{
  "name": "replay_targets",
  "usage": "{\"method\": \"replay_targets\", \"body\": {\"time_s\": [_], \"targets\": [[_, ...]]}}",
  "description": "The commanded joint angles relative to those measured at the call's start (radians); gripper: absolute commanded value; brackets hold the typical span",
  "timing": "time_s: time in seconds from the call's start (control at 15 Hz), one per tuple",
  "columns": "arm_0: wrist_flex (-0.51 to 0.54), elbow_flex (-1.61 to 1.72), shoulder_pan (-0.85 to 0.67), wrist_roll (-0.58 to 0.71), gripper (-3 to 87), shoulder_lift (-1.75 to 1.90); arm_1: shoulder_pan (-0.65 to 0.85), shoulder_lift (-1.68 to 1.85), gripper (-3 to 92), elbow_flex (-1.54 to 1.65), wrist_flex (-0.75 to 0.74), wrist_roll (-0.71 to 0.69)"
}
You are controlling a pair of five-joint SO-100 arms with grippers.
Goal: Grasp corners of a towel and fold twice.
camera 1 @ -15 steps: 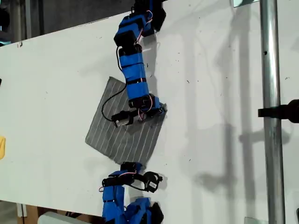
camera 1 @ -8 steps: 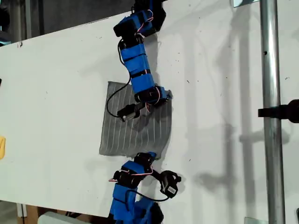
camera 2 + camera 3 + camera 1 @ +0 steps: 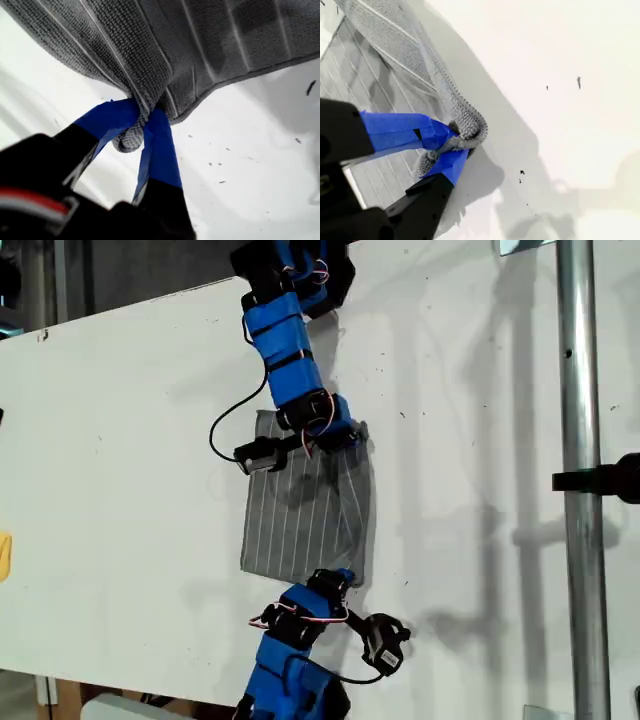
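The grey striped towel lies on the white table, with its edge on the exterior view's right raised and bunched. One blue arm's gripper pinches the far corner of that edge, and the other arm's gripper pinches the near one. The wrist views do not show which arm is which. My first gripper is shut on a towel corner, with the towel hanging over it. My second gripper is shut on a curled corner of the towel.
A vertical metal pole with a black clamp stands at the exterior view's right. A yellow object sits at that view's left edge. Bare white table surrounds the towel.
The near arm swung toward the exterior view's right and the far one moved mainly toward its top, dragging the towel with them. It turned from a tilted diamond to nearly upright and narrower, its right edge lifted.
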Motion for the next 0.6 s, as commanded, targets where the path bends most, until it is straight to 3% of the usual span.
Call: {"method": "replay_targets", "body": {"time_s": [0.0,0.53], "targets": [[0.072,-0.041,-0.141,0.092,-2.7,0.034,0.117,0.098,-0.3,0.040,-0.060,-0.077],[0.126,-0.117,-0.749,0.638,-2.7,-0.061,0.592,0.101,-0.2,0.107,-0.115,-0.469]]}}
